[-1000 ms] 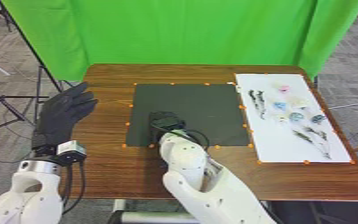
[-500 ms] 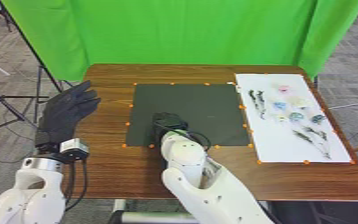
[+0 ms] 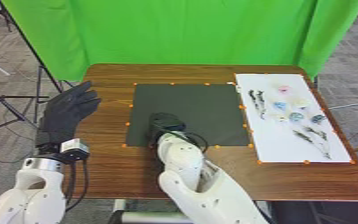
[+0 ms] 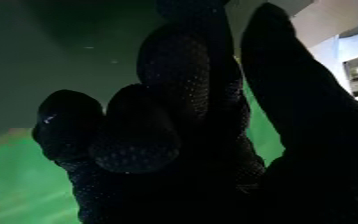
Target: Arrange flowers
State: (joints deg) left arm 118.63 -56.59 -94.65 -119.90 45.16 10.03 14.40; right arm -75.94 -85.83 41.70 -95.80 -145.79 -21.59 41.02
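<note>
I have my right hand (image 3: 167, 122) over the dark mat (image 3: 215, 102), toward eight o'clock; it's nearly closed, but whether it's holding something, I can't tell. My left hand (image 3: 64, 117) is nearly closed at nine o'clock. The flowers (image 3: 296, 117) lie on the white sheet (image 3: 273, 147) at three o'clock.

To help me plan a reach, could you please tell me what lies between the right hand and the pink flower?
The head view shows part of the black mat beyond the right hand, then two thin dark sprigs on the white sheet.
</note>
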